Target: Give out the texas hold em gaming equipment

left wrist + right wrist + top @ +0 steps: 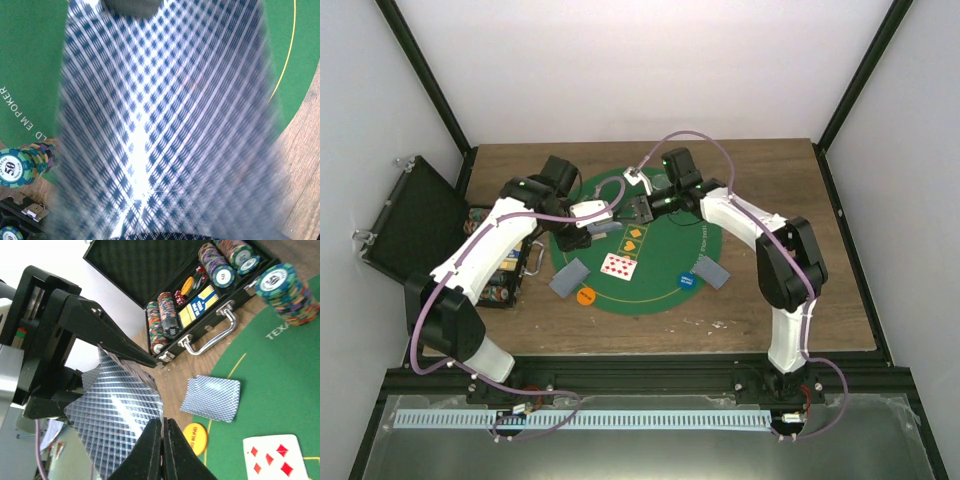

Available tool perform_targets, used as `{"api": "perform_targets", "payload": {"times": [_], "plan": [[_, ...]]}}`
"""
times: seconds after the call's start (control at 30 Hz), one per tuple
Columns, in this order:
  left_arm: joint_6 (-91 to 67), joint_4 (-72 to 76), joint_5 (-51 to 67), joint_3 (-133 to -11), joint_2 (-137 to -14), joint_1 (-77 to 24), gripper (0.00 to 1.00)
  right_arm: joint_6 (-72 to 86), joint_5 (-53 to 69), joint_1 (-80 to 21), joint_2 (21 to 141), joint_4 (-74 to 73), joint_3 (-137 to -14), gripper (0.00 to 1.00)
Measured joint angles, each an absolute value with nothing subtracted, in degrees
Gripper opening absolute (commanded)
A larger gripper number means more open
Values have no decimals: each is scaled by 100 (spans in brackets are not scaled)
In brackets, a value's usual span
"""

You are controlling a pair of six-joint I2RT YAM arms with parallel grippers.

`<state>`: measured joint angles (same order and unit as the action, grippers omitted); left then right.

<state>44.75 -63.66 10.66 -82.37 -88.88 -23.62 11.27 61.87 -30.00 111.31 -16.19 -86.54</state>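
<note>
My left gripper (pixel 608 226) is shut on a deck of grey-blue-backed cards (pixel 107 385) above the green mat's middle; a card back (pixel 165 125) fills the left wrist view. My right gripper (pixel 163 426) is shut on the edge of the top card (pixel 117 422), which bends away from the deck. A face-up diamonds card (pixel 619 265) lies mid-mat. Face-down cards lie at the left (pixel 569 277) and right (pixel 711 270) of the mat. An orange disc (pixel 585 296) and a blue disc (pixel 687 281) lie near the mat's front edge. I see a clear disc at the back of the mat.
The round green felt mat (pixel 650 295) lies on a wooden table (pixel 770 190). An open black case (pixel 420 225) with chips (pixel 165 315) stands at the left. A chip stack (pixel 287 290) stands on the mat's left edge, also in the left wrist view (pixel 25 162).
</note>
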Motion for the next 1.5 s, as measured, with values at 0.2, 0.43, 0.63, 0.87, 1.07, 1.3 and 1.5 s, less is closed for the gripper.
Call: {"api": "perform_targets", "payload": {"times": [0.2, 0.43, 0.63, 0.87, 1.07, 1.3, 1.5], "plan": [[4477, -6357, 1061, -8228, -8888, -2335, 45, 880, 6025, -2762, 11017, -2001, -8663, 1], [4427, -6335, 1055, -8134, -8888, -2099, 45, 215, 5144, -2512, 10602, -2390, -8726, 1], [4322, -6267, 1033, -8125, -8886, -1693, 45, -1415, 3363, -2571, 9751, -1197, -7896, 1], [4239, -6265, 1037, -8125, -8836, -1568, 45, -4342, 1870, -3260, 10554, 906, -7043, 1], [4235, -6265, 1039, -8125, -8807, -1557, 45, -6165, 1577, -3454, 11557, 1664, -6982, 1], [4235, -6267, 1057, -8125, -8801, -1518, 45, -7841, 2250, -3487, 11299, 1599, -6062, 1], [4237, -6267, 1074, -8125, -8801, -1509, 45, -8453, 2539, -3492, 11286, 1142, -6014, 1]]}}
